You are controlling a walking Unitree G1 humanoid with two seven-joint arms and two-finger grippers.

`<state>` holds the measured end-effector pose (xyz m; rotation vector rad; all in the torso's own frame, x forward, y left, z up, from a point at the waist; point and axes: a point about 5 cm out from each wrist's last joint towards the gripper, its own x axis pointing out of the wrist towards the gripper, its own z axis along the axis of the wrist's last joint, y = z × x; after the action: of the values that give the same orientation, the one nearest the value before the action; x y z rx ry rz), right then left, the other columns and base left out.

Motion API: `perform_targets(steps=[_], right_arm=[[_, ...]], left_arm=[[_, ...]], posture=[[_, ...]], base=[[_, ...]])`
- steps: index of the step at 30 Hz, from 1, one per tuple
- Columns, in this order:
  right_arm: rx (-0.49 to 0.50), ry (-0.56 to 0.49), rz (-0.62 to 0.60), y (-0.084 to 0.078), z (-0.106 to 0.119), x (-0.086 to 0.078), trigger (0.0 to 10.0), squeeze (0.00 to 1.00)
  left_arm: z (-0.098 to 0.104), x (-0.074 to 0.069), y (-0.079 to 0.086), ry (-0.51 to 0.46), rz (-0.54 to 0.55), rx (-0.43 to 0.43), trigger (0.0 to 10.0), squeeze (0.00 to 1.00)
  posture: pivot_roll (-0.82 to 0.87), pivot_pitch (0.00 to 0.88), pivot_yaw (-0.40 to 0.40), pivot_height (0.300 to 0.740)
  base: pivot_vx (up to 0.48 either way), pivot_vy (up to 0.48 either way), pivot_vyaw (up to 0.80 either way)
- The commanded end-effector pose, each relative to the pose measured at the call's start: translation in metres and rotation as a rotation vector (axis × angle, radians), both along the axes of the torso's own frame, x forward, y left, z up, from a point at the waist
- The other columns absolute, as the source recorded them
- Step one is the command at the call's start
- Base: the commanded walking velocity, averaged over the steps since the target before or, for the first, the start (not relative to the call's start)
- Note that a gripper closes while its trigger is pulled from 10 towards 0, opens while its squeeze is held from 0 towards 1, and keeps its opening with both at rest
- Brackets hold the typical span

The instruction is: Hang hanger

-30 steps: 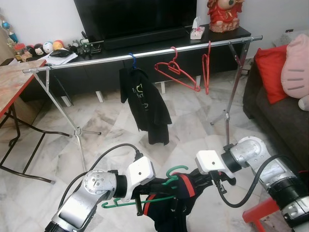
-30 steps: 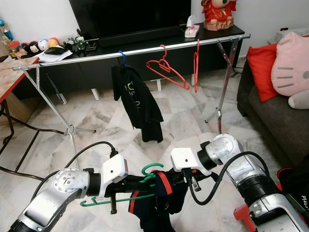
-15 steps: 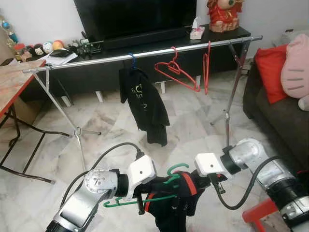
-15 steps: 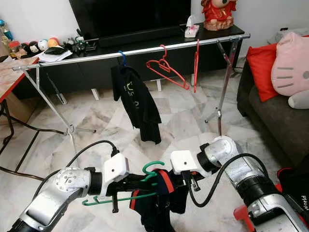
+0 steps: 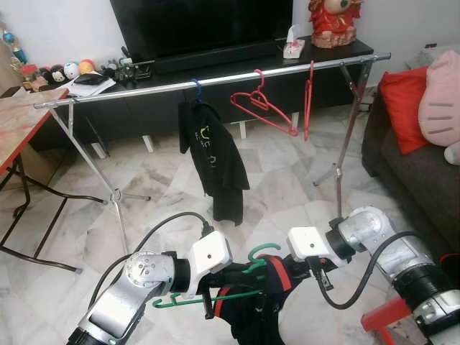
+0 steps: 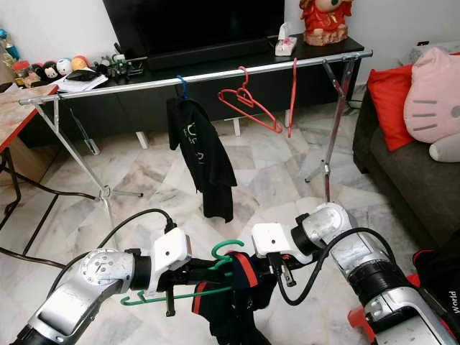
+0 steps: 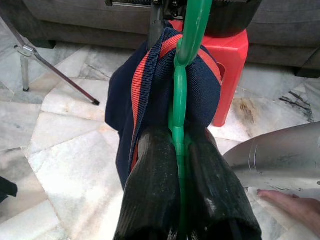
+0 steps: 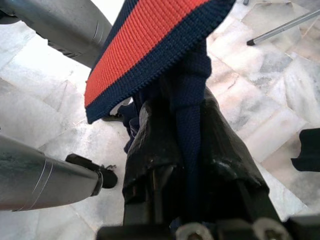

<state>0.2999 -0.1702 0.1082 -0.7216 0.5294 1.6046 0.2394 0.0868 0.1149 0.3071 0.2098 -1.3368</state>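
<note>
A green hanger [image 5: 253, 256] carries a navy garment [image 5: 251, 309] with an orange-red striped collar, low in front of me. My left gripper [image 7: 178, 150] is shut on the green hanger's [image 7: 179, 95] bar just below the hook. My right gripper [image 8: 187, 125] is shut on a fold of the navy garment [image 8: 150, 40], beside the collar. The two grippers [image 5: 228, 282] [image 5: 286, 267] face each other across the garment. Ahead stands a long metal clothes rail [image 5: 136, 90].
The rail holds a black shirt [image 5: 215, 154] on a blue hanger and two bare red hangers [image 5: 262, 104] [image 5: 307, 97]. A table [image 5: 18, 122] is at the left. At the right are a sofa [image 5: 413, 172] and a red stool [image 5: 384, 320]. A TV console [image 5: 215, 61] stands behind the rail.
The black shirt on the rail has swung and turned, looking narrower now. My right gripper has stayed nearly in place with the garment. The left arm is nearly still.
</note>
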Motion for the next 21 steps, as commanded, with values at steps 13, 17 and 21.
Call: perform_targets(steps=[13, 17, 21], right_arm=[[-0.008, -0.022, 0.035, 0.0081, 0.0033, 0.0035, 0.0, 0.00], [-0.019, -0.027, 0.034, 0.0071, 0.0030, 0.0046, 0.0, 0.00], [-0.029, -0.032, 0.033, 0.0066, 0.0019, 0.0049, 0.0, 0.00]], left_arm=[[0.0095, 0.0053, 0.0019, -0.043, 0.007, -0.011, 10.0, 1.00], [0.0092, 0.0049, 0.0030, -0.039, 0.006, -0.008, 10.0, 1.00], [0.0089, 0.0053, 0.0041, -0.040, 0.008, -0.001, 10.0, 1.00]], posture=[[-0.10, 0.000, 0.130, 0.740], [-0.10, 0.000, 0.126, 0.740], [-0.10, 0.000, 0.125, 0.740]], base=[[0.000, 0.000, 0.00], [0.000, 0.000, 0.00], [0.000, 0.000, 0.00]])
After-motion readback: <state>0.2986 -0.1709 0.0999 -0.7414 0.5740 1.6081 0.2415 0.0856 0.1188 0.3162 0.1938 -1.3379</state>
